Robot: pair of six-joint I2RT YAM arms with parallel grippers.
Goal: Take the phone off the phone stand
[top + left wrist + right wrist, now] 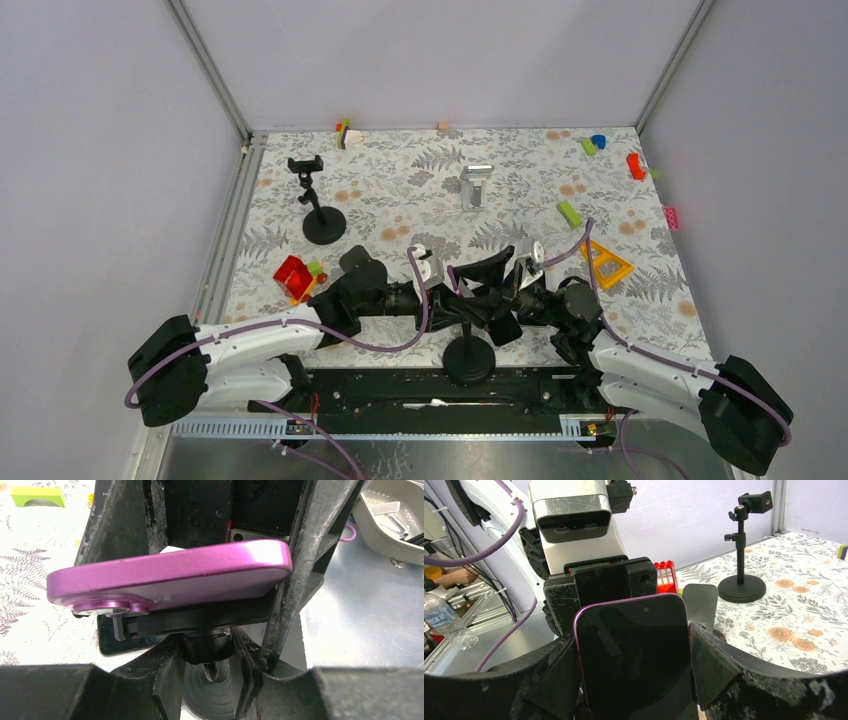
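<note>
Two arms, left arm [260, 338] and right arm [640, 362], meet over the phone stand [468, 360] at the near edge of the surface [420, 190]. Phone [631, 655] sits in the stand's cradle, not yet lifted. Right fingers [714, 665] pinch its long edges. Left fingers [295, 580] straddle the cradle underneath; can't tell if they grip. Step: securing. Next, probably: left braces the stand, right lets go of the phone.

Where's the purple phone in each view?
Top external: purple edge showing between the grippers, just above the stand base.
Left wrist: phone centre frame, edge-on, purple back showing.
Right wrist: phone bottom centre, screen toward camera.
Shared landmark: stand base, also bottom centre in left wrist; absent from right wrist.
</note>
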